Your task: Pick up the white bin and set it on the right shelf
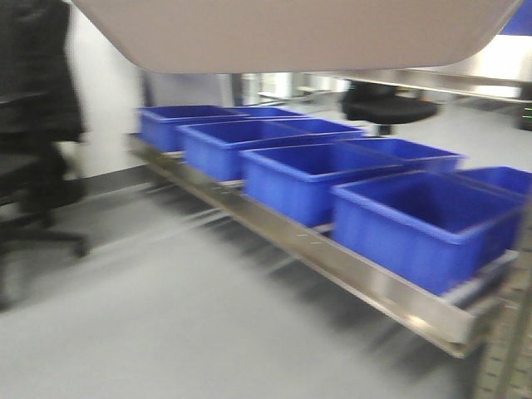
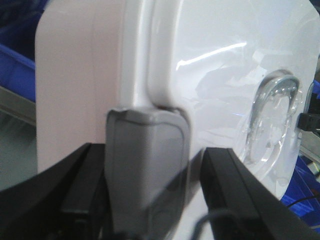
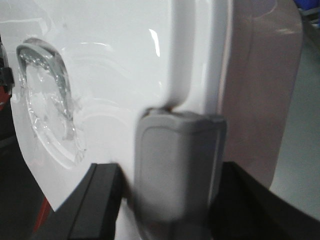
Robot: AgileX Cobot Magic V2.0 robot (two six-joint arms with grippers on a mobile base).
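Grey latch [image 2: 147, 175] clamped in left gripper [image 2: 152, 152], jaws closed onto it; likewise at right gripper [image 3: 167, 167]. White bin [image 1: 291, 33] held aloft before right shelf [image 1: 357, 278] carrying blue crates [image 1: 307, 179]. Carry step. Next: locate free level, lower squarely.

Storage workroom; blue crates [image 1: 299, 179] line a steel rack [image 1: 366, 278].

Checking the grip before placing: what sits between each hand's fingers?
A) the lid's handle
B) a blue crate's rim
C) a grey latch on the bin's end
C: a grey latch on the white bin sits within the left hand, another within the right hand.
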